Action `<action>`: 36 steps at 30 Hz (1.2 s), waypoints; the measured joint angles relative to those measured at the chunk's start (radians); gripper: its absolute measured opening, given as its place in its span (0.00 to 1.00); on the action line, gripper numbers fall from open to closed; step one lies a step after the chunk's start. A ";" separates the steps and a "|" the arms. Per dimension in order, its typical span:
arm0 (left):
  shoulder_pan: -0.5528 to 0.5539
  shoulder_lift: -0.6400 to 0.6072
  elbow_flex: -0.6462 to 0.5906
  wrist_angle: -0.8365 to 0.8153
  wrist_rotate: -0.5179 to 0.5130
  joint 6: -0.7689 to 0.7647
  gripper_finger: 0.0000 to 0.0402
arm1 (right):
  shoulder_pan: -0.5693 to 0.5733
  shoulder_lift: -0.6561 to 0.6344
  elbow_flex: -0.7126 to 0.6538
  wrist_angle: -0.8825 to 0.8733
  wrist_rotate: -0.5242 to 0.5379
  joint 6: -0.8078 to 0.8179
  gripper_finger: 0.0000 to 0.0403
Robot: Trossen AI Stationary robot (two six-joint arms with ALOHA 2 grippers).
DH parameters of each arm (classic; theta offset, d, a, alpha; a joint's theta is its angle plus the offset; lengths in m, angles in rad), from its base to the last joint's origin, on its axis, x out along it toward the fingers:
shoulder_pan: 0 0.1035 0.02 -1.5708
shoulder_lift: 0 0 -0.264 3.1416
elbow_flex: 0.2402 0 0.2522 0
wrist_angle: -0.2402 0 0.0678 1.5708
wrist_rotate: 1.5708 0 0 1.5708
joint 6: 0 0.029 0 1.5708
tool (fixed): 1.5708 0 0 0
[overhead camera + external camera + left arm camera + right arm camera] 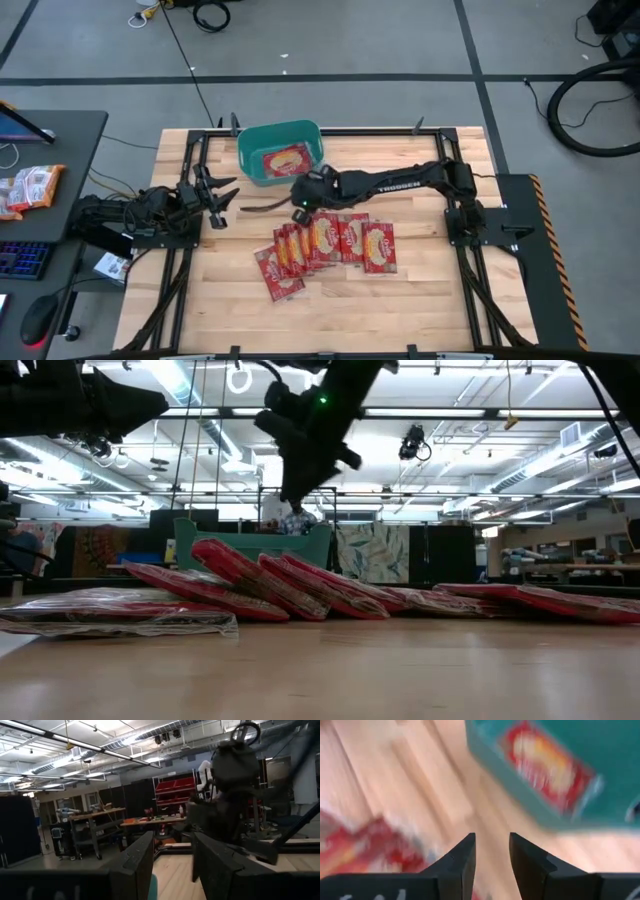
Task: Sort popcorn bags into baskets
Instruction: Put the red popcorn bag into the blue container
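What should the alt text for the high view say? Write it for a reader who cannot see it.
Overhead view of a wooden table: the right gripper, open and empty, hangs between a teal basket holding one popcorn bag and an overlapping row of bags. The left gripper waits open at the table's left edge.

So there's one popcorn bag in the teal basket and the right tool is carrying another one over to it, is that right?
Not quite. The right tool is empty, with its fingers apart and nothing between them, as the right wrist view shows. One popcorn bag does lie in the teal basket.
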 joint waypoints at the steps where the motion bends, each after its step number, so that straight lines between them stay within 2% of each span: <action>1: 0.000 0.000 0.000 -0.001 0.000 0.000 0.35 | 0.009 0.000 0.000 -0.042 -0.015 0.038 0.31; 9: 0.000 0.000 0.000 -0.001 0.000 0.001 0.35 | 0.077 0.000 0.000 -0.413 -0.162 0.392 0.33; 13: 0.000 0.000 0.000 -0.001 0.000 0.001 0.35 | 0.115 0.004 -0.001 -0.546 -0.246 0.574 0.41; 18: 0.000 0.000 0.000 0.000 0.000 0.003 0.35 | 0.152 0.033 -0.014 -0.628 -0.337 0.763 0.52; 22: 0.000 0.000 -0.001 -0.002 0.000 0.003 0.35 | 0.160 0.053 -0.049 -0.647 -0.407 0.814 0.57; 36: 0.000 0.000 -0.001 -0.008 -0.005 0.007 0.35 | 0.145 0.160 -0.061 -0.658 -0.469 0.857 0.57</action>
